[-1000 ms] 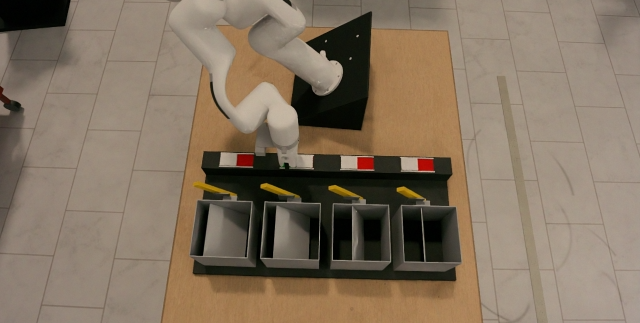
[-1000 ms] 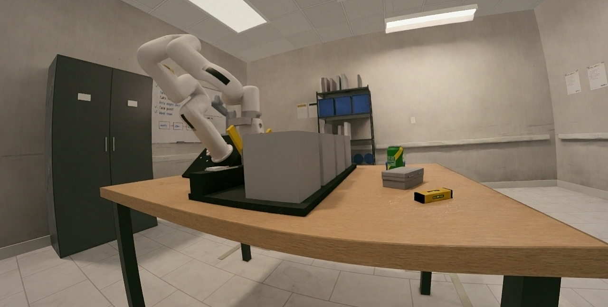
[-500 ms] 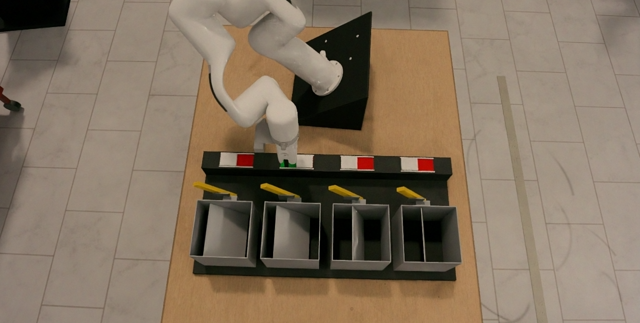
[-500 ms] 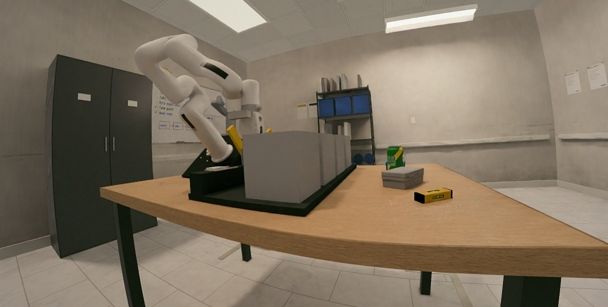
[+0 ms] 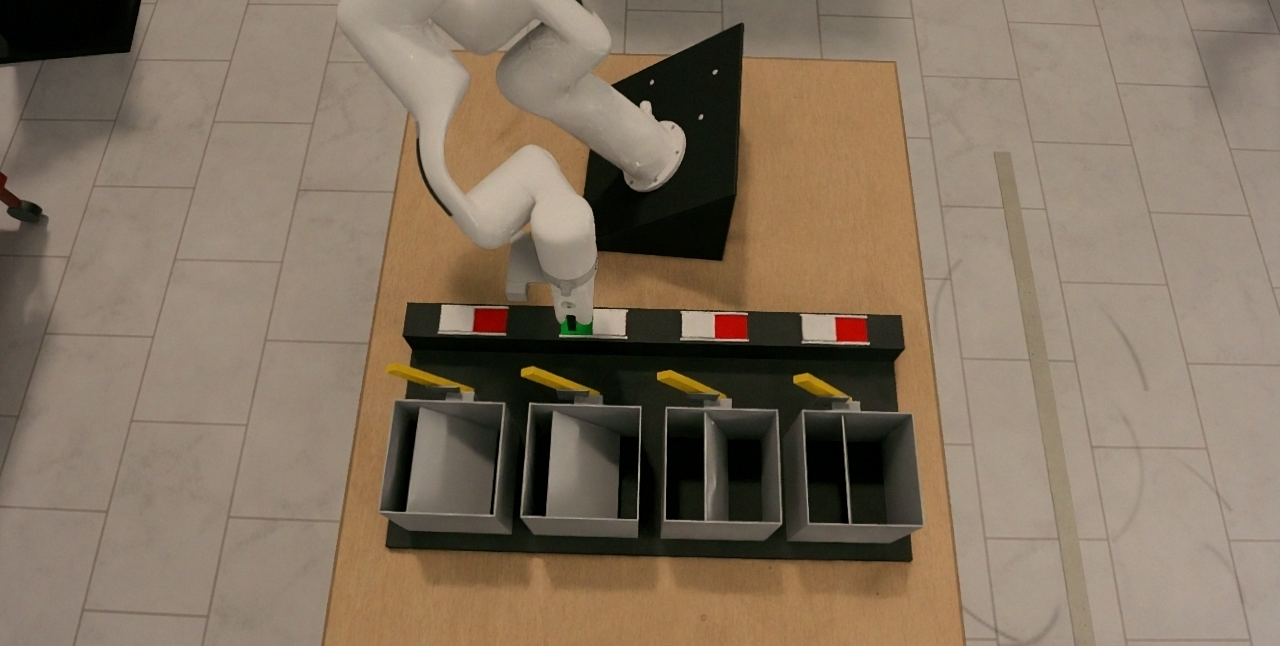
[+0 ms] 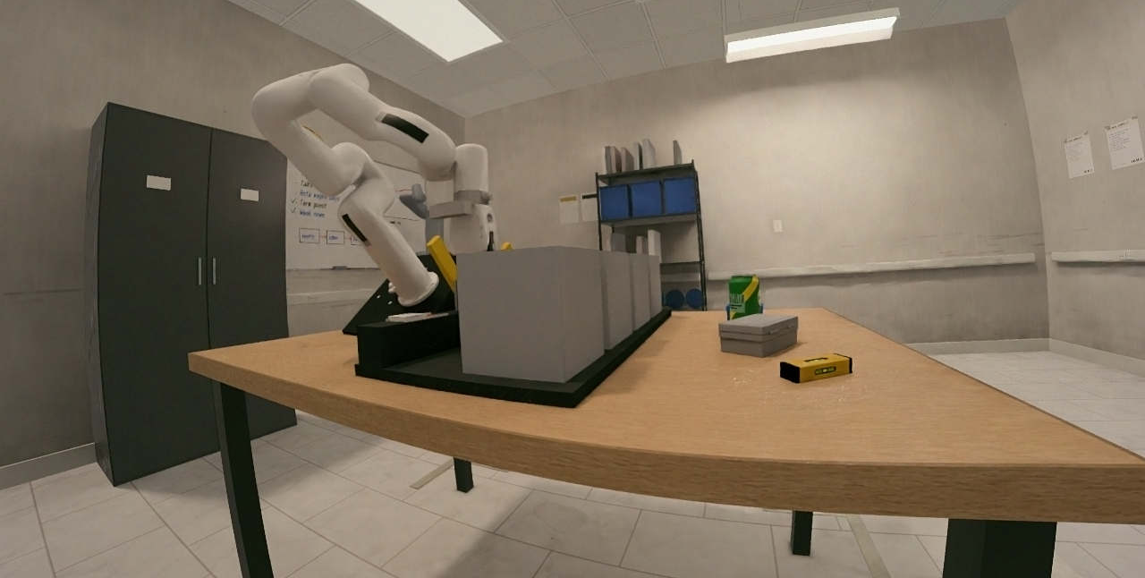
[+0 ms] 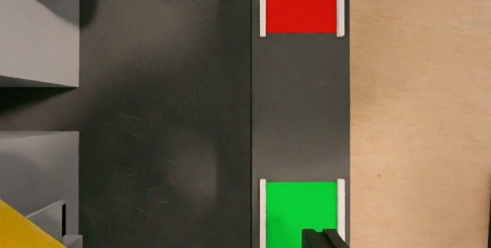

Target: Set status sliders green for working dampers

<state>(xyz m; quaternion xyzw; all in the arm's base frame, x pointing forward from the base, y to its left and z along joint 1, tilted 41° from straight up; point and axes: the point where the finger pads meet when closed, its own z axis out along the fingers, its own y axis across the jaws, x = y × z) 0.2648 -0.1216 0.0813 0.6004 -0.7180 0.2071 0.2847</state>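
My gripper (image 5: 571, 323) (image 6: 490, 242) (image 7: 321, 232) is shut and empty, fingertips over the green field (image 5: 584, 330) (image 7: 301, 206) of the second slider from the left in the top view. That slider's white cover (image 5: 610, 322) is at its right end. The first slider (image 5: 490, 320) (image 7: 301, 2), third slider (image 5: 731, 326) and fourth slider (image 5: 851, 329) show red. Four grey dampers stand in front. Blades of the first damper (image 5: 447, 521) and second damper (image 5: 580, 526) lie slanted; those of the third damper (image 5: 720, 530) and fourth damper (image 5: 854, 533) look nearly edge-on.
Yellow handles, such as the first (image 5: 427, 376) and second (image 5: 556, 380), stick up between dampers and slider rail. The black base plate (image 5: 648, 551) carries everything. A grey case (image 6: 758, 334), a green can (image 6: 743, 295) and a yellow level (image 6: 817, 367) are on the table (image 6: 640, 430).
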